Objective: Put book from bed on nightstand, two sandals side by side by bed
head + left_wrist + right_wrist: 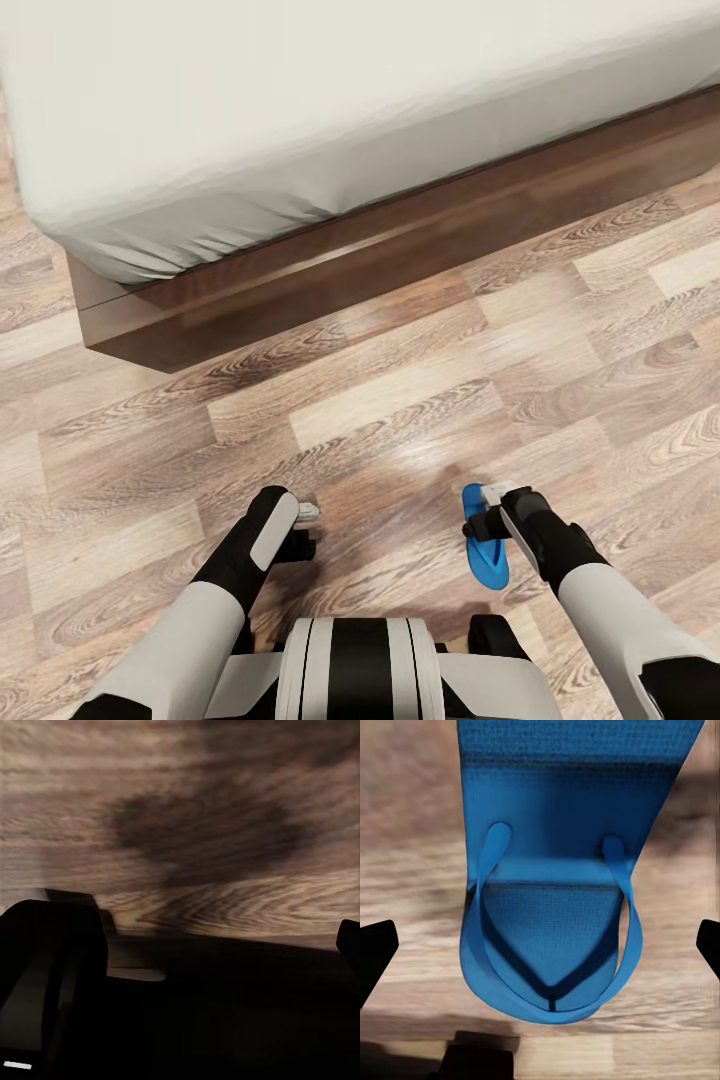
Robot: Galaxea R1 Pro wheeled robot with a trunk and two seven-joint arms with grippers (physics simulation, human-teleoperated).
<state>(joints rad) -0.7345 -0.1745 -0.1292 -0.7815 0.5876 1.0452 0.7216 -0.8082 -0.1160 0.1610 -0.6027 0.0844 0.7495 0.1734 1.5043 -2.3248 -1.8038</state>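
Note:
One bright blue sandal [488, 556] lies on the wood-plank floor close in front of my base. In the right wrist view the sandal [547, 870] has its thong straps facing the camera. My right gripper [487, 512] hangs directly over it, open. Its dark fingertips [376, 952] stand wide on either side of the sole without touching it. My left gripper [308, 520] is open over bare floor, with nothing between its fingers [45, 975]. The bed [300, 270], with its off-white mattress and dark frame, fills the far side. The book, the nightstand and the second sandal are out of view.
The bed's near corner [100, 330] juts out at the left, with a strip of floor beyond it. Wood-plank floor [420, 390] runs between the bed frame and my base. My white and black trunk [360, 670] sits at the lower edge.

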